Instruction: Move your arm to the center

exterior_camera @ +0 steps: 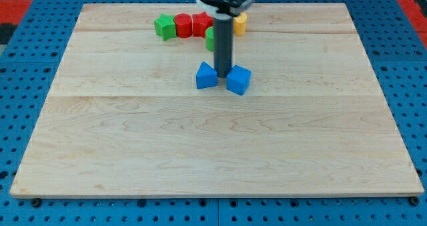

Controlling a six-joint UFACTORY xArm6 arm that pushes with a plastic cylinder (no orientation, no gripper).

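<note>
The bench [213, 146], a pale wooden board on a blue perforated base, fills most of the view. The tool is a straight dark rod with no jaws; it cannot open or close and it holds nothing. My tip [223, 76] rests on the bench above the board's middle, towards the view's top, in the gap between two blue blocks.

Progress: judged partly complete. The remaining travel is a short move towards the view's bottom to reach the centre.

Obstructions: the blue block [206, 75] lies just beside the tip on the view's left and the blue cube [238, 80] just beside it on the right. A straight retreat downward appears to run into them, so either could be nudged.

Behind the rod, near the top edge, sit a green block [164, 27], a red cylinder [183, 25], a red block [201, 24], a partly hidden green block [210, 38] and a yellow block [240, 23].
</note>
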